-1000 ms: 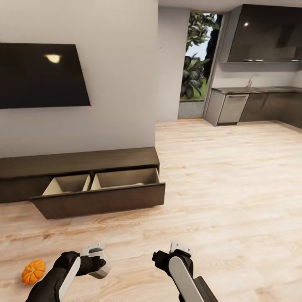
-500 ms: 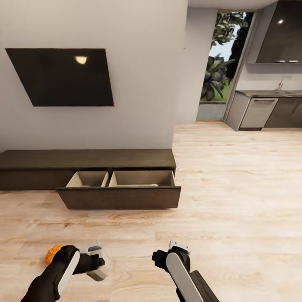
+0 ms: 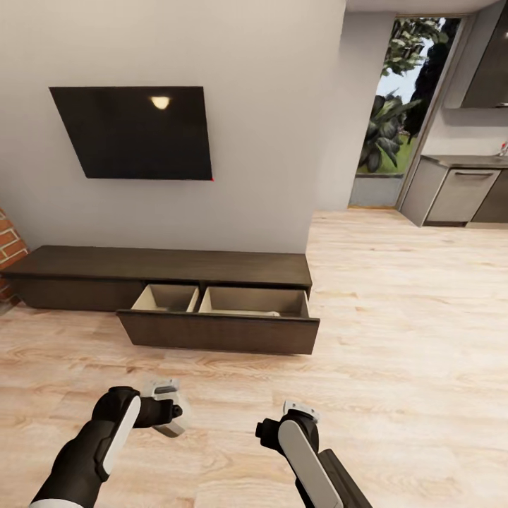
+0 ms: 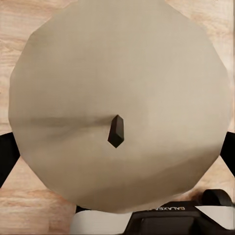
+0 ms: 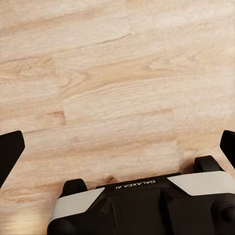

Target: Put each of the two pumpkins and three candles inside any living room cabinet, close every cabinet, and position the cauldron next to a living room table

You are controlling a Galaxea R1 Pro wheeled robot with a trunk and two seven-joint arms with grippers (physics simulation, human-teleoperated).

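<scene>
1. Candle [image 4: 117, 98] first, nearest of all: the left wrist view looks straight down on a pale beige round top with a dark wick at its middle, wedged between the two dark fingertips at either edge. The left gripper [image 3: 169, 418] is clenched on this candle, so one of the three is in hand and not yet stowed.

2. Right gripper [image 5: 117, 147] next: its two dark fingertips stand wide apart over bare wooden floor [image 5: 122, 73], released and carrying nothing. In the head view it hangs low beside the left one, near the robot's body.

3. Beyond both arms a stretch of plank floor lies between the robot and the cabinet [image 3: 162, 261], which runs long and low along the wall.

4. One wide drawer [image 3: 219, 331] of that cabinet is pulled out, showing two pale compartments. The larger compartment seems to hold something pale lying low inside, too small to name; the smaller one looks bare.

5. Judged from this: the drawer is ready to receive, the held candle needs carrying over and dropping in, and the drawer must afterwards be pushed closed.

6. Farthest back, a dark screen [image 3: 137, 130] hangs on the wall above the cabinet, with a doorway [image 3: 398, 120] to greenery further along.
</scene>
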